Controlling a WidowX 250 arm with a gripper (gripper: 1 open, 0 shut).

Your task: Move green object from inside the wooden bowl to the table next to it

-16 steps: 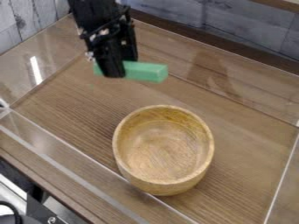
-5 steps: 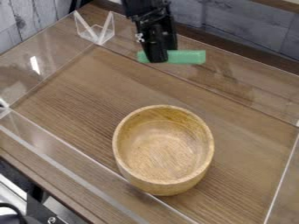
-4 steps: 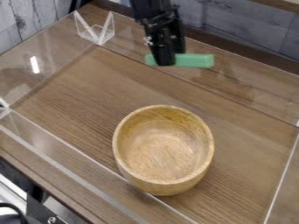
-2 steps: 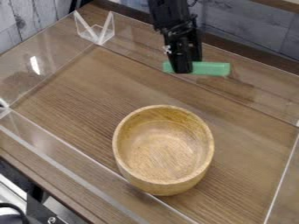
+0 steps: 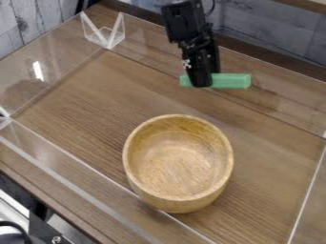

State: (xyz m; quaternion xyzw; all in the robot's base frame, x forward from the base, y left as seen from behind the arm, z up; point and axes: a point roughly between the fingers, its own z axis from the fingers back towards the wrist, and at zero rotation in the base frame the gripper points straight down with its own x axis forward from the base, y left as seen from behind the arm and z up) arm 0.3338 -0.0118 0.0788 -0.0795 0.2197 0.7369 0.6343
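Note:
My black gripper hangs over the far part of the brown wood-grain table, behind the wooden bowl. Its fingers are shut on the left end of the green object, a small flat block that sticks out to the right, low over the tabletop. Whether the block touches the table I cannot tell. The round light-tan bowl sits in the near middle and holds nothing.
Low clear acrylic walls border the tabletop on all sides. A folded clear piece stands at the far left corner. A grey plank wall runs behind the table.
My gripper has carried the green block from the far left to the right and downward, closer to the tabletop behind the bowl. The bowl has stayed where it was.

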